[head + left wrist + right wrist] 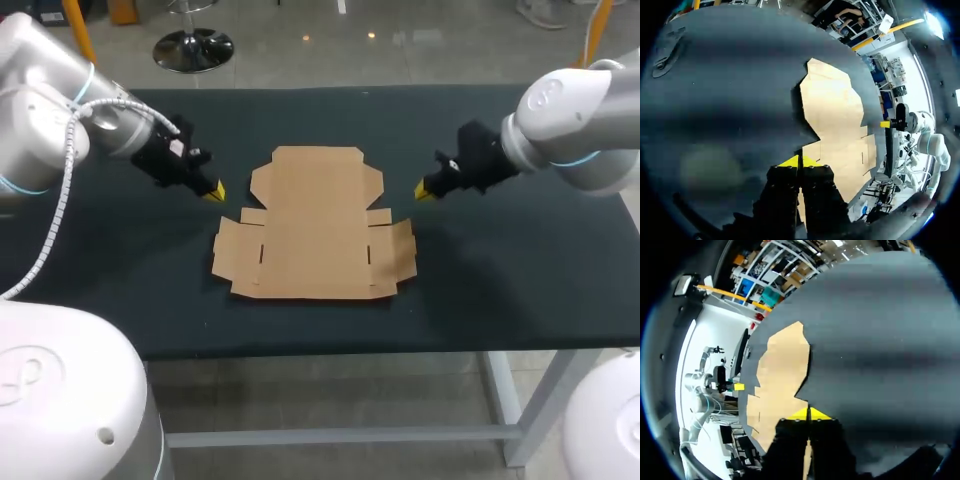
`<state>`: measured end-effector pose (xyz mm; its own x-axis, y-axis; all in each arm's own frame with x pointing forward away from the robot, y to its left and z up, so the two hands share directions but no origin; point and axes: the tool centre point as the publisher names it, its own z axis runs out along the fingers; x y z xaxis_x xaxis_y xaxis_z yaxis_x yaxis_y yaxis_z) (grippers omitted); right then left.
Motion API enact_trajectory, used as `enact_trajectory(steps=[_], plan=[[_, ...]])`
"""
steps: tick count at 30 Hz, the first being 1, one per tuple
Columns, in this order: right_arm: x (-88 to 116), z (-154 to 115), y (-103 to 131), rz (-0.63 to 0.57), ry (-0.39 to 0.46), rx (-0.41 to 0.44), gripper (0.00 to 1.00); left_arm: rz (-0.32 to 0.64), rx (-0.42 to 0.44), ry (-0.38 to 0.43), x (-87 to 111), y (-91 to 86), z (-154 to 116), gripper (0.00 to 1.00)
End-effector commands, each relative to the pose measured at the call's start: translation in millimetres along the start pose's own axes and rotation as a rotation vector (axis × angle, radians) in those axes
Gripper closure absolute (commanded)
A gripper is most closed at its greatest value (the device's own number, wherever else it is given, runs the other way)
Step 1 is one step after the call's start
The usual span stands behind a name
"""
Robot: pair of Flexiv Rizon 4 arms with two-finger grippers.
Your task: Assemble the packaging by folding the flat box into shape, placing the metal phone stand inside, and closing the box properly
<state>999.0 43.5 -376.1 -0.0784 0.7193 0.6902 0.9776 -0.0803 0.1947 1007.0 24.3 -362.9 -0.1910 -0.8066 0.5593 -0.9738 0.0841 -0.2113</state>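
Observation:
A flat brown cardboard box blank point(313, 226) lies unfolded in the middle of the dark table point(520, 270), flaps spread out. My left gripper point(214, 191) hovers just off its left edge, fingers shut with nothing between them. My right gripper point(422, 190) hangs off the blank's right edge, also shut and empty. In the left wrist view the blank point(836, 120) stretches ahead of the shut yellow tips point(799, 161), with my other arm's gripper point(886, 124) beyond it. The right wrist view shows the blank point(782, 371) ahead of its closed tips point(808, 414). The metal phone stand appears at the upper left of the left wrist view.
Dark tabletop surrounds the blank on all sides, with wide bare stretches at the left point(110, 270) and right. The table's front edge point(330, 352) runs close below the blank.

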Motion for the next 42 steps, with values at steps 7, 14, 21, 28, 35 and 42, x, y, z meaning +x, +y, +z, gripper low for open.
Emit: enact_trajectory(steps=[7,14,21,28,35,42], plan=[[-14,15,-3,0.101,0.068,0.050,1.00,-0.011,-0.019,0.081,-10.4,-0.9,3,1.00],[-14,15,-3,0.101,0.068,0.050,1.00,-0.011,-0.019,0.081,-10.4,-0.9,3,1.00],[-14,26,0,0.063,0.079,0.084,1.00,0.023,-0.038,0.048,-8.4,-9.6,16,1.00],[-15,35,2,0.034,0.092,0.091,1.00,0.066,-0.040,0.029,-8.3,-10.5,24,1.00],[-18,42,3,0.032,0.119,0.098,1.00,0.095,0.000,0.046,-12.6,-4.0,31,1.00],[-15,45,4,0.023,0.112,0.099,1.00,0.099,0.006,0.070,-12.9,2.4,37,1.00]])
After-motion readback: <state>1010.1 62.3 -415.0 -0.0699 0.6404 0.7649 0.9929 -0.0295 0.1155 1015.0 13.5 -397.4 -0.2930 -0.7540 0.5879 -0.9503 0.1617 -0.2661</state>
